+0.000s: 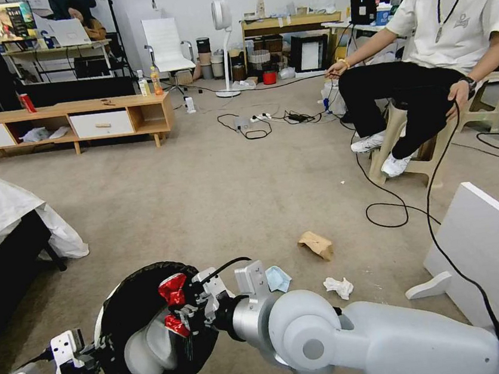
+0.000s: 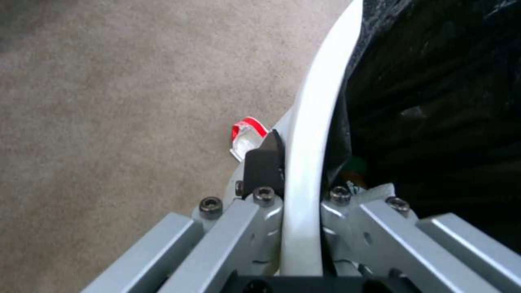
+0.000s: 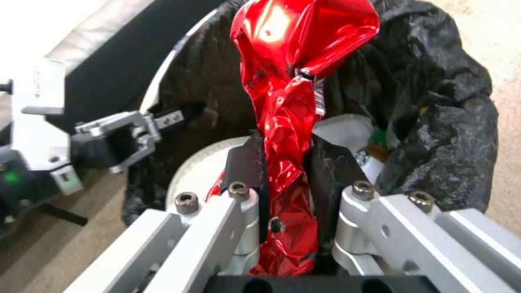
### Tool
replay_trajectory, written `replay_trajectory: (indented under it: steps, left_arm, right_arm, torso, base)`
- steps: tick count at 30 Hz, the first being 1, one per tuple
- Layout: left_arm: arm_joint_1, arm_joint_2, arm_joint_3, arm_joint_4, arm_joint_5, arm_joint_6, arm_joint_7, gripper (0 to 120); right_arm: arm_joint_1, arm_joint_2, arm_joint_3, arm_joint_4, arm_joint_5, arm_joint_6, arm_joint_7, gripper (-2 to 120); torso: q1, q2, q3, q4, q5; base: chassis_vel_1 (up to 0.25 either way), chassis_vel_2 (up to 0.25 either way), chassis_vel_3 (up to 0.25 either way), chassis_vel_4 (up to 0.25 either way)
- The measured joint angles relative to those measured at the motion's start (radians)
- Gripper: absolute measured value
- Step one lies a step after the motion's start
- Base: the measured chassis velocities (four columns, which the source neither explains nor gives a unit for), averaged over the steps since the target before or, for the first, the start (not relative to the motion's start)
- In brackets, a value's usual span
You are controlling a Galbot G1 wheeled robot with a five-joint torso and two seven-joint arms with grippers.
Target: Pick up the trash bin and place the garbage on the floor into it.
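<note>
The trash bin [image 1: 131, 293], white with a black bag, is tilted with its mouth toward me. My left gripper [image 1: 98, 353] is shut on its white rim [image 2: 315, 101]. My right gripper [image 1: 181, 312] is shut on a crumpled red snack packet [image 3: 296, 61], held over the bin's mouth [image 3: 445, 106]. Something green-capped [image 3: 381, 137] lies inside the bin. On the carpet to the right of the bin are a light blue mask [image 1: 278, 278], a white tissue [image 1: 339, 287] and a brown paper bag [image 1: 315, 245]. A small red-and-white scrap [image 2: 247, 134] shows beyond the rim.
A white board [image 1: 490, 243] leans at the right. A seated person [image 1: 428, 70] holds a black cable [image 1: 384, 207] that loops over the floor. A bed with a white sheet [image 1: 0, 209] stands at the left, and a low wooden cabinet [image 1: 103, 116] at the back.
</note>
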Motion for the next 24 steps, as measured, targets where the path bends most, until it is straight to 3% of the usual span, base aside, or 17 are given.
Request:
replay_trajectory:
  steps: [7, 15, 18, 20, 24]
  left_arm:
    - [0.0, -0.002, 0.001, 0.002, 0.0, 0.0, 0.004, 2]
    - [-0.004, -0.005, 0.002, 0.015, 0.002, 0.0, 0.016, 2]
    - [-0.004, -0.005, 0.002, 0.016, 0.002, 0.0, 0.017, 2]
    - [-0.004, -0.006, 0.002, 0.019, 0.003, 0.0, 0.019, 2]
    - [-0.005, -0.006, 0.002, 0.022, 0.004, 0.0, 0.02, 2]
  right_arm:
    - [-0.023, 0.023, 0.0, -0.039, -0.022, 0.002, -0.022, 17]
    - [-0.024, 0.076, -0.005, -0.062, -0.032, 0.006, -0.031, 48]
    - [-0.022, 0.078, -0.004, -0.062, -0.032, 0.006, -0.031, 51]
    - [-0.016, 0.082, -0.002, -0.059, -0.03, 0.006, -0.031, 65]
    - [-0.013, 0.077, 0.006, -0.045, -0.027, 0.006, -0.031, 76]
  torso:
    - [0.0, 0.0, 0.0, 0.0, 0.0]
    - [0.0, 0.0, 0.0, 0.0002, -0.0001]
    - [0.0, 0.0, 0.0, 0.0001, -0.0001]
    - [0.0, 0.0, 0.0, 0.0001, -0.0001]
    - [0.0, 0.0, 0.0, 0.0002, 0.0]
  base:
    - [0.0, 0.0, 0.0, 0.0]
    - [0.0, 0.0, 0.0, 0.0]
    - [0.0, 0.0, 0.0, 0.0]
    - [0.0, 0.0, 0.0, 0.0]
    - [0.0, 0.0, 0.0, 0.0]
